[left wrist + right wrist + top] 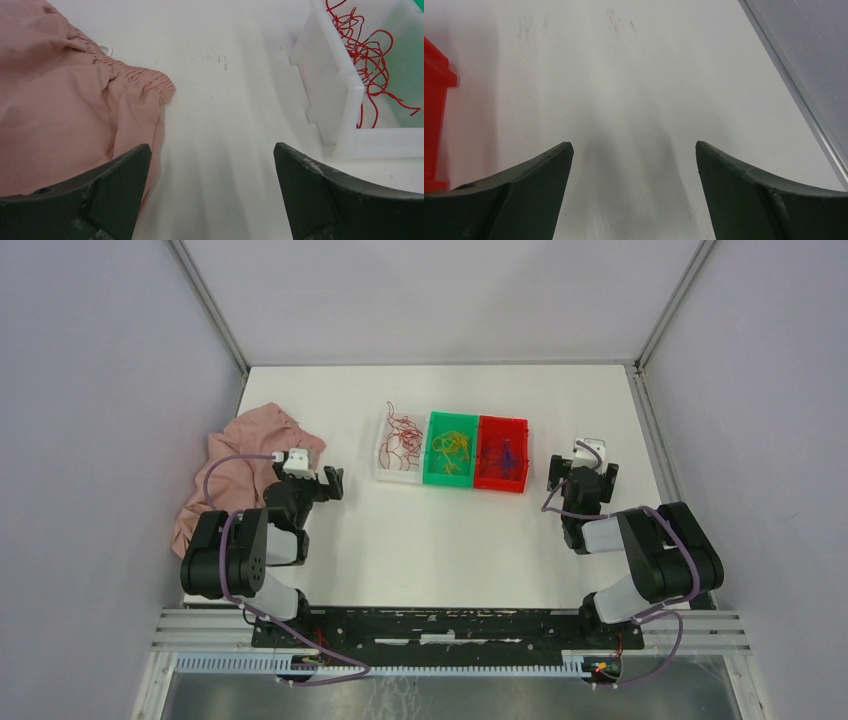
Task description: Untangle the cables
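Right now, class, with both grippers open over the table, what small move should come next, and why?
Probably just hold off: the red cables lie in the white bin, the yellow cables in the green bin, the purple cables in the red bin, each colour seemingly apart. The left gripper and right gripper are open and empty.

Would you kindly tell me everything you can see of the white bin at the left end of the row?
The white bin is a small rectangular tray of translucent-looking white plastic, with a thick rim and stepped ribs on its outer wall. It sits upright on the table, leftmost of three bins, its right side against the green bin. Inside lies a loose, curly tangle of thin red cables.
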